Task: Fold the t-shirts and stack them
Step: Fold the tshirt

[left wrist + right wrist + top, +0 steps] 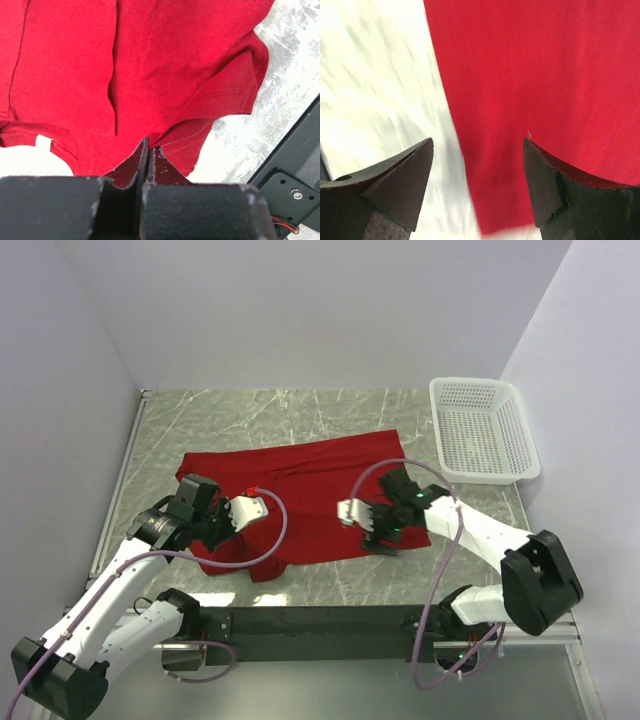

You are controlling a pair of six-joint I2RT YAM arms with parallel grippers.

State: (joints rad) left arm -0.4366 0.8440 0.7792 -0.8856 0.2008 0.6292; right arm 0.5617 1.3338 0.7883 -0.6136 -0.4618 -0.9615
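A grey-green marbled table (330, 410) sits between plain white walls. A white mesh basket (483, 430) stands at its far right corner, well apart from the left arm.

A deep red t-shirt (310, 490) lies spread across the middle of the table, mostly flat, with its long side running left to right.

The left gripper (222, 528) is raised at the shirt's near left part. In the left wrist view, the left gripper (148, 150) has its two dark fingers pressed together with no gap. Red cloth is pinched at their tips, and creases in the cloth run towards that spot. A short sleeve (235, 95) fans out to the right of the fingers onto the pale table. A small white neck tag (43, 142) shows at the neckline to their left.

The right gripper (380, 535) is over the shirt's near right part. In the right wrist view, the right gripper (477, 142) has its fingers spread wide and holds nothing. The shirt's straight edge runs between the fingers and below them. One finger (405, 175) is over bare table and the other is over red cloth. From this view it is not clear whether either tip touches the cloth.
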